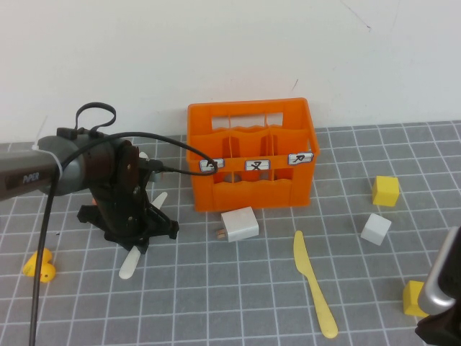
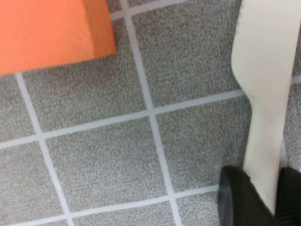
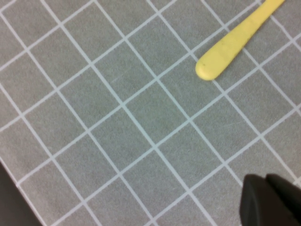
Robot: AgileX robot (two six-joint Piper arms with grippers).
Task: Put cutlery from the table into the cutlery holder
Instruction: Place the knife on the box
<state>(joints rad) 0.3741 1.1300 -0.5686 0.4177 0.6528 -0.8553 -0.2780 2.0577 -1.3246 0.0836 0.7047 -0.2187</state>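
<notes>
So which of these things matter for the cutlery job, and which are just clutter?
Job:
- white knife, left claw at its handle
- yellow knife, on the table
- orange cutlery holder
- right claw, high over the table

Clutter:
- white charger
- yellow cubes
- white cube
- yellow duck

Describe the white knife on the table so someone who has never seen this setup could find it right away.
Start at the orange crate at the back of the grey table. Down and to its left the left gripper sits over the white knife, a fingertip on each side. It is pale and flat; the yellow knife lies untouched toward the right gripper in the near right corner.
</notes>
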